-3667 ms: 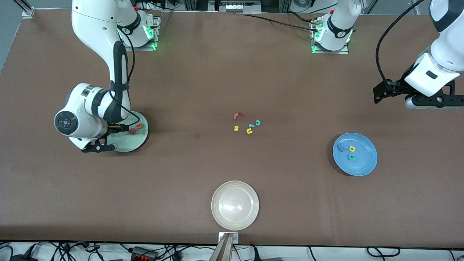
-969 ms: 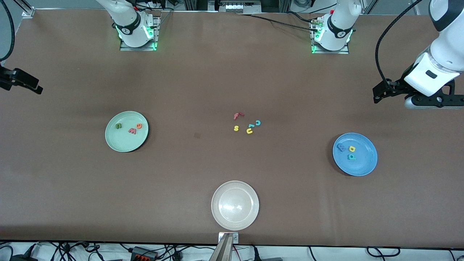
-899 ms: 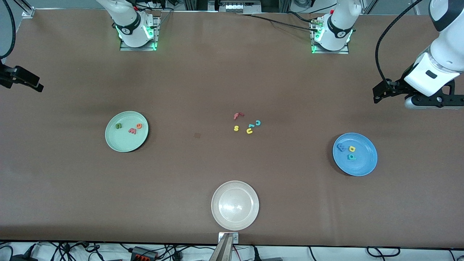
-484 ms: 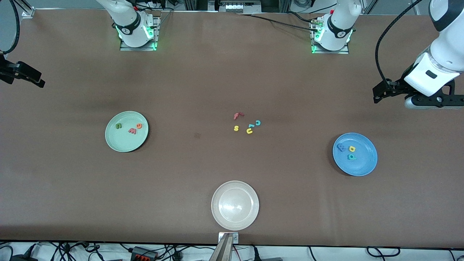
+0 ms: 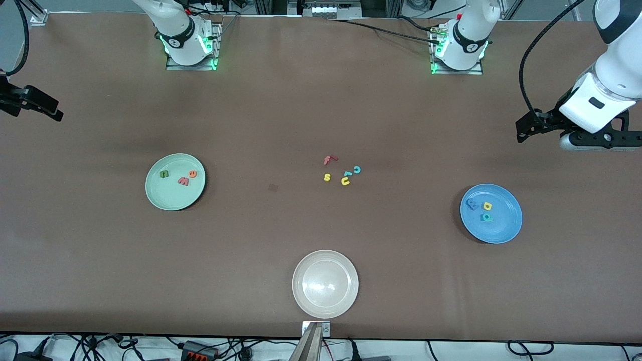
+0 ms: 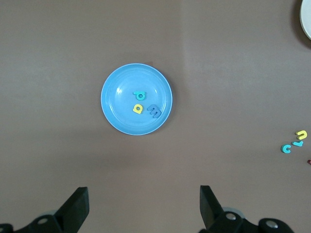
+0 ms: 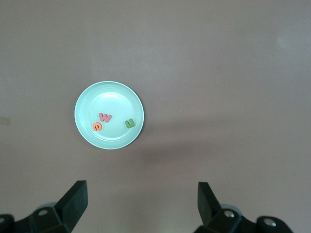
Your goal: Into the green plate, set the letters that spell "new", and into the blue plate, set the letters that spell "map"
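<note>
The green plate (image 5: 168, 194) lies toward the right arm's end and holds the dark green n (image 5: 163, 174), orange e (image 5: 192, 174) and salmon w (image 5: 183, 181). The blue plate (image 5: 503, 228) lies toward the left arm's end and holds the blue m (image 5: 472, 203), yellow a (image 5: 487, 205) and teal p (image 5: 485, 217). My right gripper (image 7: 142, 188) hangs open and empty, high over bare table beside the green plate (image 7: 116, 97). My left gripper (image 6: 143, 193) is also open and empty, high over bare table beside the blue plate (image 6: 121, 119).
A beige plate (image 5: 325, 284) sits empty at the table's edge nearest the front camera. In the middle of the table lie a red f (image 5: 328, 160), a yellow s (image 5: 327, 177), a yellow u (image 5: 345, 181) and a teal c (image 5: 356, 170).
The right arm has left the green plate, where the n now lies, and risen to its end of the table. Over the last second it only drifted slightly. The left arm has not moved.
</note>
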### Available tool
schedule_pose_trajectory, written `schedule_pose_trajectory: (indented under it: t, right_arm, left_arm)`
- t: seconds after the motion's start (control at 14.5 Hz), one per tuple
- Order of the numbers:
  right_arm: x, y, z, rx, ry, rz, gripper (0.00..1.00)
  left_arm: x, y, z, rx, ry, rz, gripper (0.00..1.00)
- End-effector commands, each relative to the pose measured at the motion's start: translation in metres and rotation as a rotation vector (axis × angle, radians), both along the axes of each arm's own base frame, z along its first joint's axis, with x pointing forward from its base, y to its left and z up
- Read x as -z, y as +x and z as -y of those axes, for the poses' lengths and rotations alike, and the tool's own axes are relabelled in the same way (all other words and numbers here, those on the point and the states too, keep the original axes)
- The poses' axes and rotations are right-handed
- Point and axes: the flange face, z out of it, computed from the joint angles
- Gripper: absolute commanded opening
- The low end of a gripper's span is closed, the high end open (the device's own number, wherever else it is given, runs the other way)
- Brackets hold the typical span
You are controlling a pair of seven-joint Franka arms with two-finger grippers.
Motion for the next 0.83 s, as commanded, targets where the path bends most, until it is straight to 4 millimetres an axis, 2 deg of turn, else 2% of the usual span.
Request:
schedule_pose_trajectory:
  t: [0.0, 0.76]
  right_arm:
    - [0.0026, -0.0059, 0.0018, -0.015, -0.012, 0.001, 1.00]
    - [0.0059, -0.0061, 0.0067, -0.008, -0.012, -0.002, 1.00]
  left_arm:
    - [-0.0082, 0.0018, 0.0018, 0.019, -0.018, -0.002, 1.00]
    - [-0.0073, 0.0024, -0.0004, 0.005, -0.057, -0.006, 1.00]
